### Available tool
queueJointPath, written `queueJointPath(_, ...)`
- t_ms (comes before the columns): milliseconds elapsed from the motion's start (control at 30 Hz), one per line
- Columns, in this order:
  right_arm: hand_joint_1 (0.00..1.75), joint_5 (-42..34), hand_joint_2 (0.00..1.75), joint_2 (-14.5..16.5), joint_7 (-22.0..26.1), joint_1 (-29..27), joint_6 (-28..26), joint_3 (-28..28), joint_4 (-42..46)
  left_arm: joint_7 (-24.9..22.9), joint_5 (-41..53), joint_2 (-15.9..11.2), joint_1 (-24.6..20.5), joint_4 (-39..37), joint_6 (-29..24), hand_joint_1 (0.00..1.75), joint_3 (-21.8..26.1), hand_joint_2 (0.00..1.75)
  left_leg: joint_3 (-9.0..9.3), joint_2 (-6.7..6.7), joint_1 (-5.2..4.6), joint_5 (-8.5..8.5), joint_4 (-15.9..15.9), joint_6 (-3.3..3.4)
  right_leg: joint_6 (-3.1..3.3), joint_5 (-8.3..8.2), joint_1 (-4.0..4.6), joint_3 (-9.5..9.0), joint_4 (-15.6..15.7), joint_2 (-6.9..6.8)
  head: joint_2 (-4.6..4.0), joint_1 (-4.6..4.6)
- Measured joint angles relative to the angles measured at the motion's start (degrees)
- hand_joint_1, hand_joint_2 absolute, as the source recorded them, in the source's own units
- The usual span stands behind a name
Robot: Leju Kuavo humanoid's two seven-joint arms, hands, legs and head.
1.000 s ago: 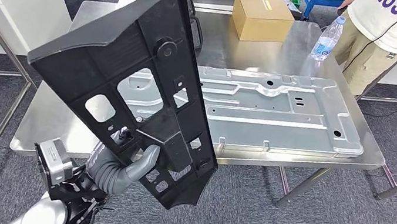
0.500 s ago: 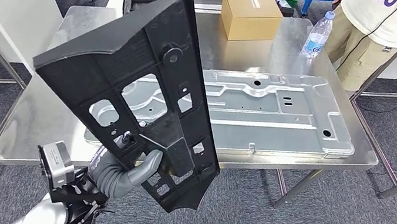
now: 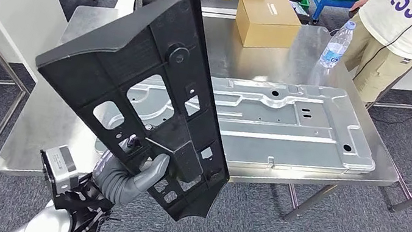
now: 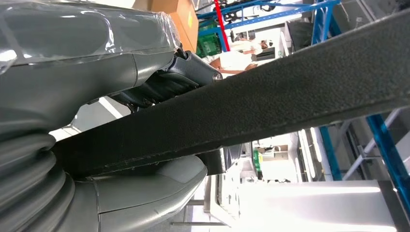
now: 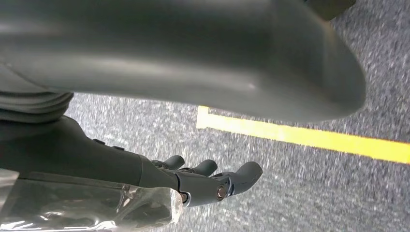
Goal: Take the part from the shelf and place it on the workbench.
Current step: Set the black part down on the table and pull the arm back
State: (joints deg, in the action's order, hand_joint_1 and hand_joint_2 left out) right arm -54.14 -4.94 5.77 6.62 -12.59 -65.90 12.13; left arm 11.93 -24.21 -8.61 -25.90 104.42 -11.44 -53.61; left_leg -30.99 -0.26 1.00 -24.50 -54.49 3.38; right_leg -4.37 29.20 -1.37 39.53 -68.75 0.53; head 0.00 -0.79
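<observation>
Steel workbench (image 3: 298, 59) lies beyond the black part (image 3: 141, 81), left hand (image 3: 133, 173) gripping it.

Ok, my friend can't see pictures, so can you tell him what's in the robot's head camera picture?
The robot's left hand holds up a big black plastic part in front of a steel workbench. On the bench lie a large silver metal panel, a cardboard box and a water bottle; a person stands beside it.
</observation>
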Motion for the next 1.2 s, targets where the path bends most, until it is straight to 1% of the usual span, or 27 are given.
queueJointPath(33,0.0,0.0,0.0,0.0,-0.1,0.0,0.0,0.0,0.0,0.0,0.0,0.0,0.0,0.0,0.0,1.75,0.0,1.75,0.35,-0.08,0.13,-0.26,0.0,-0.29,-0.1,-2.48,-0.15,-1.91,4.4,-0.08,0.0,-0.01)
queueJointPath(67,0.0,0.0,0.0,-0.1,-0.2,0.0,0.0,0.0,0.0,0.0,-0.1,0.0,0.0,0.0,0.0,1.75,0.0,1.75,0.62,-0.14,0.1,-0.57,-0.1,-0.67,-0.13,-4.24,-0.14,-3.85,8.6,-0.08,0.0,-0.02)
queueJointPath(100,0.0,0.0,0.0,-0.1,-0.2,0.1,0.0,0.0,0.0,0.0,-0.1,0.0,0.0,0.0,0.0,1.75,0.0,1.75,0.79,-0.17,0.04,-0.83,-0.1,-1.0,0.04,-5.33,-0.12,-5.25,11.7,-0.05,0.01,-0.02)
queueJointPath(133,0.0,0.0,0.0,-0.1,-0.2,0.1,0.0,0.0,0.0,0.1,-0.1,0.0,0.0,0.0,0.0,1.75,0.0,1.75,0.88,-0.19,-0.09,-1.02,-0.1,-1.31,0.33,-5.64,-0.06,-5.99,13.3,0.01,0.01,0.0)
queueJointPath(233,0.0,0.0,0.0,-0.1,-0.4,0.1,0.0,0.0,0.0,0.1,-0.1,0.0,0.0,0.0,0.0,1.75,0.0,1.75,0.96,-0.16,0.03,-1.38,0.0,-2.06,1.75,-5.22,0.21,-6.09,13.6,0.14,0.02,0.09)
queueJointPath(267,0.0,0.0,0.0,-0.1,-0.4,0.1,0.0,0.0,0.0,0.1,-0.1,0.0,0.0,0.0,0.0,1.75,0.0,1.75,0.62,-0.11,0.16,-2.0,-0.9,-2.3,2.24,-5.17,0.22,-6.2,13.7,0.12,0.01,0.12)
queueJointPath(300,0.0,0.0,0.0,-0.1,-0.4,0.1,0.0,0.0,0.0,0.1,-0.1,0.0,0.0,0.0,0.0,1.75,0.0,1.75,-0.39,-0.06,0.23,-3.17,-3.1,-2.5,2.69,-5.12,0.17,-6.35,13.7,0.1,0.01,0.16)
queueJointPath(333,0.0,0.0,0.0,-0.1,-0.4,0.1,0.0,0.0,0.0,0.1,-0.1,0.0,0.0,0.0,0.0,1.75,0.0,1.75,-2.14,-0.02,0.26,-4.84,-6.7,-2.62,3.05,-5.01,0.17,-6.5,13.8,0.08,0.01,0.2)
queueJointPath(400,0.0,0.0,0.0,-0.2,-0.4,0.1,0.0,0.0,0.0,0.1,-0.1,0.0,0.1,-0.1,0.0,1.75,0.0,1.75,-6.77,-0.02,0.22,-8.04,-15.4,-2.69,3.5,-4.76,0.43,-6.7,13.8,0.08,0.0,0.26)
queueJointPath(433,0.0,0.0,0.0,-0.2,-0.4,0.1,0.0,0.0,0.0,0.1,-0.1,0.0,0.2,-0.1,0.0,1.75,0.0,1.75,-8.5,-0.02,0.2,-8.52,-18.2,-2.63,3.65,-4.62,0.59,-6.84,13.7,0.1,0.0,0.27)
queueJointPath(467,0.0,0.0,0.0,-0.2,-0.4,0.1,0.0,0.0,0.0,0.1,-0.1,0.0,0.2,-0.1,0.0,1.75,0.0,1.75,-9.09,-0.02,0.1,-7.72,-18.5,-2.43,3.73,-4.47,0.76,-7.06,13.7,0.15,0.0,0.27)
queueJointPath(500,0.0,0.0,0.0,-0.2,-0.4,0.0,0.0,0.0,0.0,0.1,-0.1,0.0,0.2,-0.2,0.0,1.75,0.0,1.75,-8.5,-0.02,-0.06,-5.83,-16.4,-2.08,3.77,-4.29,0.94,-7.37,13.7,0.22,0.0,0.28)
queueJointPath(567,0.0,0.0,0.0,-0.1,-0.4,0.1,0.0,0.0,0.0,0.1,-0.1,0.0,0.2,-0.2,0.0,1.75,0.0,1.75,-5.0,0.01,-0.65,-1.07,-7.8,-0.83,3.7,-3.86,1.25,-8.04,13.8,0.37,0.0,0.27)
queueJointPath(600,0.0,0.0,0.0,0.0,-0.4,0.1,0.0,0.0,0.0,0.1,-0.2,0.0,0.1,-0.2,0.0,1.75,0.0,1.75,-3.39,0.12,-0.89,0.34,-4.1,-0.4,3.58,-3.65,1.4,-8.18,13.7,0.44,0.0,0.26)
queueJointPath(633,0.0,0.0,0.0,0.0,-0.4,0.1,0.0,0.0,0.0,0.1,-0.2,0.1,0.1,-0.2,0.0,1.75,0.0,1.75,-2.36,0.19,-1.08,1.01,-1.8,-0.2,3.45,-3.49,1.44,-8.17,13.7,0.49,0.0,0.24)
queueJointPath(733,0.0,0.0,0.0,-0.1,-0.4,0.0,0.0,0.0,0.0,0.2,-0.2,0.2,0.1,-0.2,0.0,1.75,0.0,1.75,-1.72,0.28,-1.17,0.97,-0.5,-0.43,2.85,-3.1,1.26,-8.01,13.5,0.51,0.01,0.21)
queueJointPath(800,0.0,0.0,0.0,-0.2,-0.4,0.0,0.0,0.0,0.0,0.3,-0.2,0.2,0.1,-0.2,-0.1,1.75,0.0,1.75,-1.28,0.42,-0.83,0.95,-0.1,-0.16,2.18,-1.73,1.19,-7.27,11.4,0.39,0.01,0.16)
queueJointPath(833,0.0,0.0,0.0,-0.2,-0.4,0.0,0.0,0.0,0.0,0.3,-0.2,0.2,0.0,-0.2,-0.1,1.75,0.0,1.75,-1.03,0.51,-0.62,0.9,0.0,0.01,1.82,-0.25,1.09,-6.0,8.6,0.34,0.01,0.13)
queueJointPath(900,0.0,0.0,0.0,-0.2,-0.4,0.0,0.0,0.0,0.0,0.3,-0.2,0.3,0.1,-0.2,-0.1,1.75,0.0,1.75,-0.78,0.61,-0.49,0.65,0.1,0.25,1.2,3.22,0.8,-1.75,0.3,0.28,0.0,0.09)
queueJointPath(933,0.0,0.0,0.0,-0.2,-0.4,0.0,0.0,0.0,0.0,0.3,-0.2,0.3,0.1,-0.2,-0.1,1.75,0.0,1.75,-0.68,0.58,-0.39,0.53,0.0,0.22,0.93,4.07,0.58,0.14,-2.9,0.26,0.0,0.09)
queueJointPath(967,0.0,0.0,0.0,-0.2,-0.4,-0.1,0.0,0.0,0.0,0.3,-0.2,0.3,0.2,-0.2,-0.1,1.75,0.0,1.75,-0.55,0.52,-0.22,0.39,0.0,0.1,0.65,3.81,0.34,1.11,-4.2,0.22,0.0,0.09)
queueJointPath(1000,0.0,0.0,0.0,-0.2,-0.4,-0.1,0.0,0.0,0.0,0.3,-0.2,0.3,0.2,-0.2,-0.1,1.75,0.0,1.75,-0.34,0.42,0.04,0.22,0.0,-0.14,0.36,2.34,0.07,0.78,-2.8,0.16,0.0,0.09)
queueJointPath(1067,0.0,0.0,0.0,-0.2,-0.4,-0.1,0.0,0.0,0.0,0.3,0.0,0.3,0.2,-0.2,-0.1,1.75,0.0,1.75,0.16,0.26,0.52,-0.35,-0.3,-0.97,-0.55,-2.11,-0.62,-2.65,5.0,-0.06,0.0,0.03)
queueJointPath(1100,0.0,0.0,0.0,-0.1,-0.4,-0.1,0.1,0.0,0.0,0.3,0.1,0.3,0.1,-0.2,-0.2,1.75,0.0,1.75,0.26,0.18,0.6,-0.7,-0.6,-1.49,-0.75,-3.68,-0.82,-4.35,8.8,0.03,0.01,-0.05)
queueJointPath(1133,0.0,0.0,0.0,0.1,-0.4,-0.1,0.1,0.0,0.1,0.3,0.3,0.3,0.0,-0.3,-0.3,1.75,0.0,1.75,0.28,0.12,0.49,-0.95,-0.7,-1.95,-0.67,-4.47,-0.97,-5.41,11.3,0.13,0.01,-0.07)
queueJointPath(1167,0.0,0.1,0.0,0.2,-0.4,-0.1,0.1,0.0,0.1,0.3,0.4,0.3,-0.1,-0.3,-0.3,1.75,0.0,1.75,0.25,0.05,0.36,-1.1,-0.8,-2.31,-0.36,-4.56,-0.99,-5.8,12.3,0.28,0.01,-0.07)
queueJointPath(1200,0.0,0.1,0.0,0.2,-0.4,-0.1,0.2,0.0,0.1,0.3,0.5,0.4,-0.2,-0.3,-0.4,1.75,0.0,1.75,0.24,-0.01,0.37,-1.1,-0.8,-2.52,0.29,-4.44,-0.81,-5.73,12.3,0.46,0.01,-0.01)
